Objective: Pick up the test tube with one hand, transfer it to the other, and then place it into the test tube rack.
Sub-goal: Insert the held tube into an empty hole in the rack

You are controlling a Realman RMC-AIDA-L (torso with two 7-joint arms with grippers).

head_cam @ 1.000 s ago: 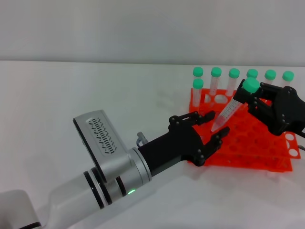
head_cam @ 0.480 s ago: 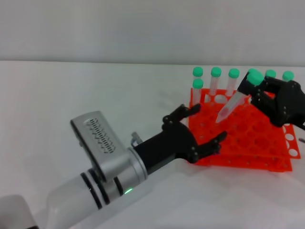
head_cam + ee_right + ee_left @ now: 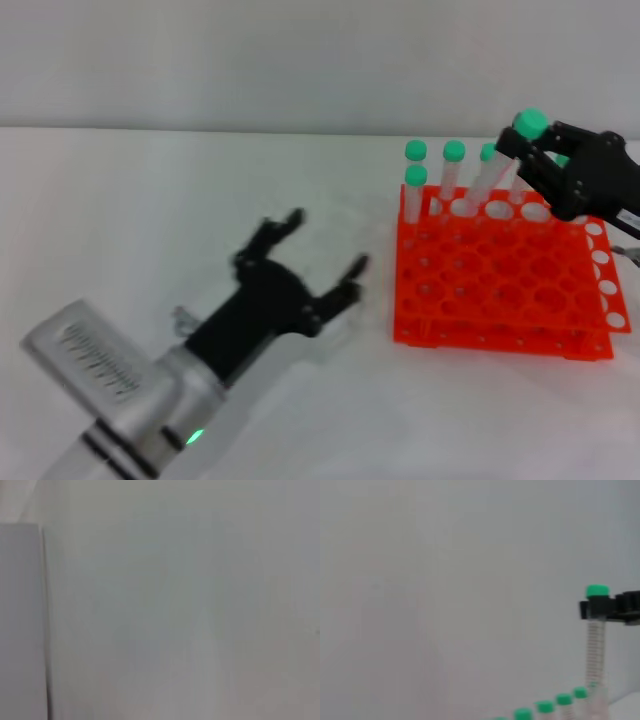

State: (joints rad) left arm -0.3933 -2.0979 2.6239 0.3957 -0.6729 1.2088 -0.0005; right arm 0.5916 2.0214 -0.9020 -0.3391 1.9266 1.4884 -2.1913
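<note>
The orange test tube rack [image 3: 500, 290] stands on the table at the right. My right gripper [image 3: 530, 150] is shut on the green-capped test tube [image 3: 492, 175] near its cap and holds it tilted over the rack's back rows, tip down near the holes. The left wrist view also shows this tube [image 3: 596, 645] hanging upright from the right gripper's black fingers [image 3: 620, 611]. My left gripper [image 3: 320, 255] is open and empty, well above the table left of the rack. The right wrist view shows only blank wall.
Several other green-capped tubes [image 3: 434, 178] stand in the rack's back rows; their caps show in the left wrist view [image 3: 555, 707]. The white table [image 3: 150, 210] stretches left of the rack, with a plain wall behind.
My left gripper has drawn back to the left, away from the rack, fingers open. My right gripper has carried the tube back over the rack's rear rows, and it is more upright.
</note>
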